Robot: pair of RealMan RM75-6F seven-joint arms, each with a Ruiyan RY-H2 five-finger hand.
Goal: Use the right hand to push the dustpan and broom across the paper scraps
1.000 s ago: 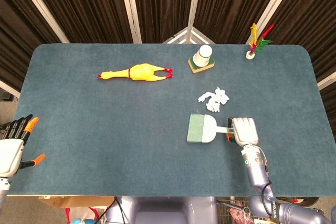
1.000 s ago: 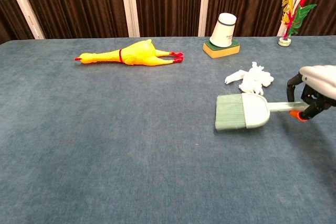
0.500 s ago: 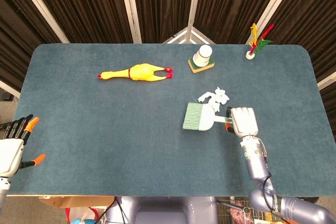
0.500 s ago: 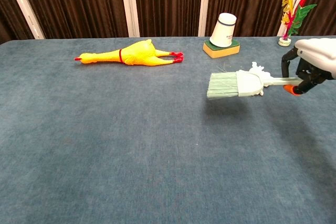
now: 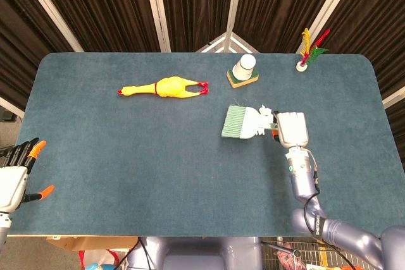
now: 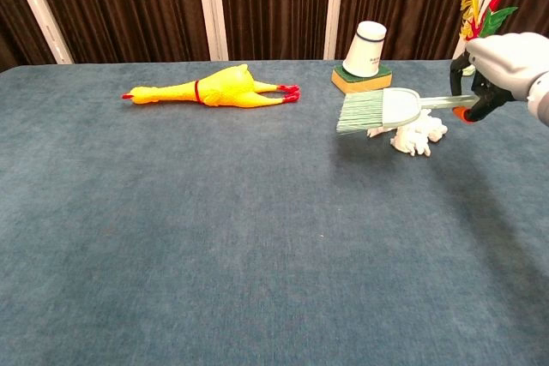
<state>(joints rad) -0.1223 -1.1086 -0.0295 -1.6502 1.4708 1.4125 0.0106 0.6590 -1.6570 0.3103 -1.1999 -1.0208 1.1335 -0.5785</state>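
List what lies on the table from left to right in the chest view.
Rubber chicken → broom, held by the right hand further right. The cup on its sponge, the paper scraps and the feather toy overlap these in left-right position, so I leave them out.

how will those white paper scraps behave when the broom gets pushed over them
The paper scraps look crumpled and thin, so probably very light and floppy: likely to scatter or slide rather than resist. On the fuzzy blue table cover they may snag a little. The broom in the right hand appears raised above them, so bristles could miss.
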